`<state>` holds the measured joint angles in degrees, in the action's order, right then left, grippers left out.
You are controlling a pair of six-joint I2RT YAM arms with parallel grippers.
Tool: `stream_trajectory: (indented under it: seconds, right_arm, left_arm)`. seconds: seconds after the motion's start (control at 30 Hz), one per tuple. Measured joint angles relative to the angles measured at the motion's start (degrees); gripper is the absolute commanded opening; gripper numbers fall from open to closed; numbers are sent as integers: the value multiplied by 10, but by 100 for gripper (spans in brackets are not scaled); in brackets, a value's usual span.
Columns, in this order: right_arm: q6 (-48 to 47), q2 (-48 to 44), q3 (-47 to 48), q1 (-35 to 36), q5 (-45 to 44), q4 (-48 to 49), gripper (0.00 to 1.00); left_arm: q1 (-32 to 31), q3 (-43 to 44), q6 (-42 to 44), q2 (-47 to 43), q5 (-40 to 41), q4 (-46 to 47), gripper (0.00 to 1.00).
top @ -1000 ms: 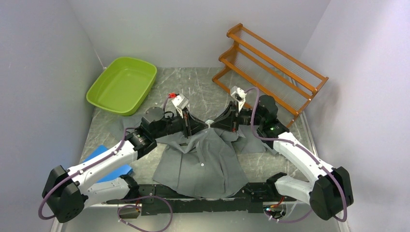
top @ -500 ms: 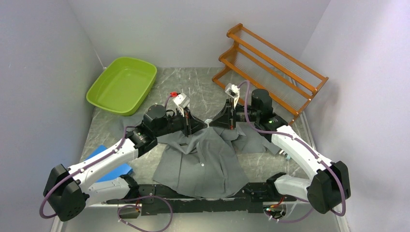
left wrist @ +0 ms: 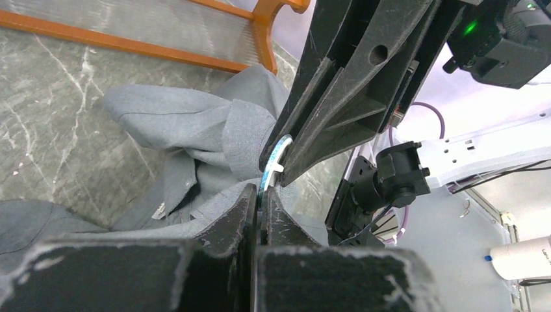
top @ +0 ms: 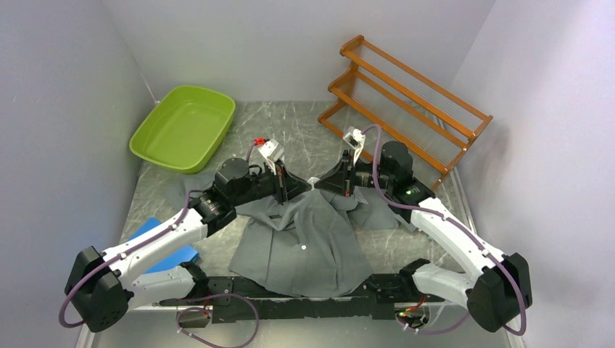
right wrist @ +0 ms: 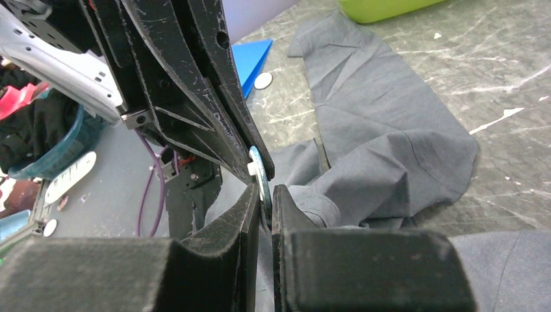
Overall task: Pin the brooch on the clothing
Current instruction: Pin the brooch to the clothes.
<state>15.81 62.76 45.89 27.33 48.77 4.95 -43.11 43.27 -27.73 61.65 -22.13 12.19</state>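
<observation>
Top external: arms meet over the dark-grey collared shirt (top: 308,246).
Left fingers (left wrist: 242,211) and right fingers (right wrist: 245,214) pinch the pale round brooch (left wrist: 271,161) for fastening.

The grey marbled table (top: 304,138) carries a lime-green tub (top: 183,127) at its far left corner and a slatted wooden rack (top: 403,98) at the far right. A dark-grey shirt (top: 304,243) lies rumpled across the middle, and a flat blue pad (top: 181,257) sits near the left edge.
</observation>
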Motion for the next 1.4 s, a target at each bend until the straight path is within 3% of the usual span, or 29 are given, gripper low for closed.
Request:
stream_trajectory:
  seconds: [0.4, 0.67, 0.8, 1.07, 1.33, 1.4]
  right_arm:
    - [73, -44, -74, 1, -19, 110, 0]
    - [91, -44, -96, -24, -33, 170, 79]
    - [100, -44, -99, -35, -42, 189, 99]
    - [99, -52, -99, -46, -110, 151, 100]
    - [118, -43, -98, -91, -195, 75, 100]
    - [127, -26, -97, -106, -199, 66, 100]
  left_arm:
    - [-7, -32, -20, -9, 0, 51, 3]
    - [-7, -32, -19, -19, -5, 38, 3]
    - [-7, -30, -15, -23, -4, 18, 3]
    - [-52, 42, 25, 24, 85, -95, 3]
    - [-154, 137, 55, 126, 356, -224, 3]
    - [-183, 138, 66, 139, 415, -240, 9]
